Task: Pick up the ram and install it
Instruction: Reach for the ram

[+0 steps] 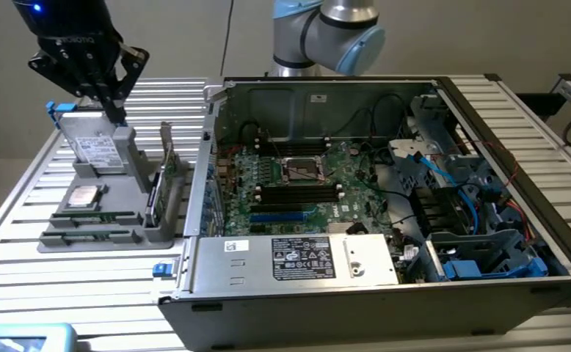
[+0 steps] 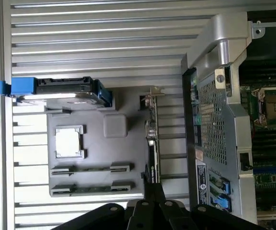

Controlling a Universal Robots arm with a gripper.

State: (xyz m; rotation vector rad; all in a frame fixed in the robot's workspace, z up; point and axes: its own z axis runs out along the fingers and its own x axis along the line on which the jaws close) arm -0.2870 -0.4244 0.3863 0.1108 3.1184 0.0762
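Black and clenched tight, the claw (image 1: 116, 112) grips nothing; its tips press together, as the wrist view (image 2: 153, 190) also shows. It hangs above a grey tray (image 1: 121, 196), over the end where a hard drive (image 1: 97, 147) stands upright just beneath it. The ram (image 1: 95, 218) stands on its long edge in a slot at the tray's far end from the claw, well below it and untouched, with a second stick like it (image 1: 85, 237) just beside. A square silver chip (image 1: 82, 196) sits between the claw and the ram.
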